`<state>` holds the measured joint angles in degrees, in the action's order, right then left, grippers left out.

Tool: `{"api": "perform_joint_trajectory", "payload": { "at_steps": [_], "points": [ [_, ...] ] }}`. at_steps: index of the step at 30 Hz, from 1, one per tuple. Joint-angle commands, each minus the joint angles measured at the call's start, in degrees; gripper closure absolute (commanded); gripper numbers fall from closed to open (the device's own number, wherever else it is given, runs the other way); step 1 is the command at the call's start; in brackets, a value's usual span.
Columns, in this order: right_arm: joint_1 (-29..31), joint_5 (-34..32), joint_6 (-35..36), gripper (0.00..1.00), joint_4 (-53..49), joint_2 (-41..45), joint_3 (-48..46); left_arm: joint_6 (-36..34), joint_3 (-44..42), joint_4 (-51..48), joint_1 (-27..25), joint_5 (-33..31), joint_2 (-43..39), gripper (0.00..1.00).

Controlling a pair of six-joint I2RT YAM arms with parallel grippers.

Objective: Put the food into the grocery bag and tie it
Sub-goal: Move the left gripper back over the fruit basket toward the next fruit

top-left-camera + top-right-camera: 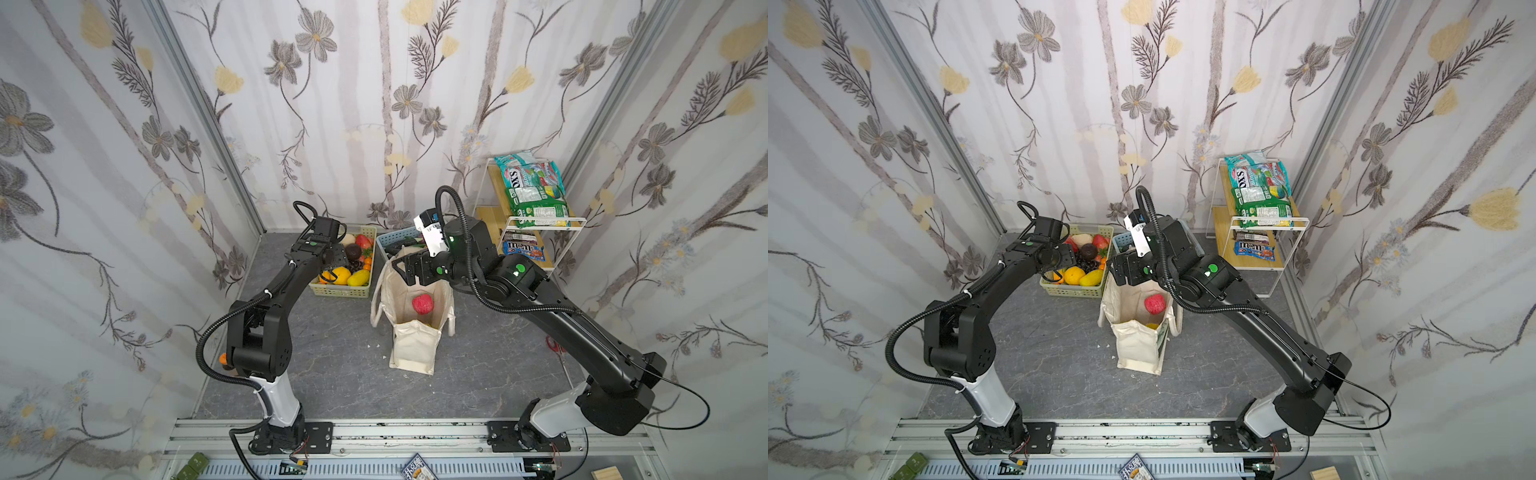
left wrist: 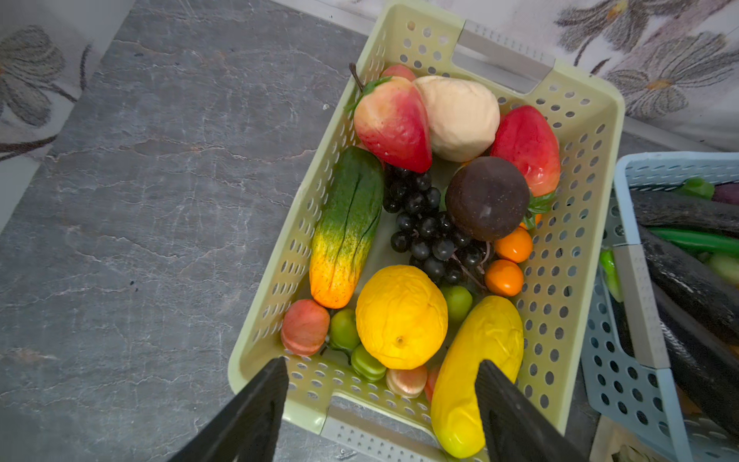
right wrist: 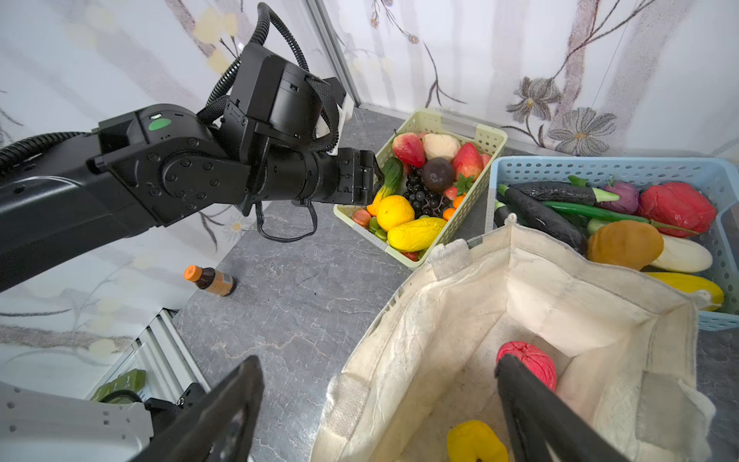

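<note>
The cream grocery bag (image 1: 411,332) (image 1: 1138,345) (image 3: 440,320) stands open mid-table. A red fruit (image 1: 422,304) (image 1: 1154,304) (image 3: 532,360) and a yellow one (image 3: 476,442) lie inside. More food fills a pale green basket (image 1: 338,289) (image 2: 592,120) (image 3: 492,136): yellow, red, dark purple and orange fruits. My left gripper (image 1: 340,258) (image 1: 1068,255) (image 2: 382,366) hangs open over that basket's near end, empty. My right gripper (image 1: 402,270) (image 1: 1117,272) (image 3: 378,364) is open above the bag's far rim, one finger over the mouth, one outside. Snack packets (image 1: 536,195) (image 1: 1262,195) lie on a shelf.
A blue basket (image 1: 395,237) (image 2: 640,168) (image 3: 600,168) of vegetables sits behind the bag, beside the green one. The white wire shelf (image 1: 577,222) stands at the back right. A small orange-capped bottle (image 3: 210,280) lies by the left wall. Red scissors (image 1: 555,345) lie under the right arm.
</note>
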<state>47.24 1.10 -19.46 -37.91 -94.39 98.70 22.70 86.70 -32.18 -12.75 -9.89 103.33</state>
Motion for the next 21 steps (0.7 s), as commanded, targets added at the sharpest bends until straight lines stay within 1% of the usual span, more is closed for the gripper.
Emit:
{"api": "perform_joint_trajectory", "payload": {
  "at_steps": [1,4,10,13,17,21],
  "points": [
    [1.66,-0.94,-1.36,0.10,2.45,-0.92,0.69,-0.20,0.69,2.63,0.41,-0.21,1.96,0.23],
    [1.89,-0.75,-1.63,0.10,2.69,-1.41,0.87,-1.02,1.90,2.41,0.52,-2.45,4.48,0.25],
    [1.89,-0.75,-1.97,0.10,2.46,-1.51,0.84,-5.11,5.50,1.39,0.41,-8.24,10.39,0.34],
    [1.96,-0.27,-1.98,0.10,2.56,-1.65,0.87,-6.78,6.51,1.89,0.48,-10.62,12.66,0.36],
    [2.22,0.63,-1.95,0.10,2.68,-1.98,1.02,-9.60,8.64,2.43,0.54,-11.86,15.32,0.38],
    [2.33,0.81,-2.20,0.10,2.49,-2.64,1.66,-11.30,11.12,2.70,0.79,-11.80,18.08,0.40]
  ]
}}
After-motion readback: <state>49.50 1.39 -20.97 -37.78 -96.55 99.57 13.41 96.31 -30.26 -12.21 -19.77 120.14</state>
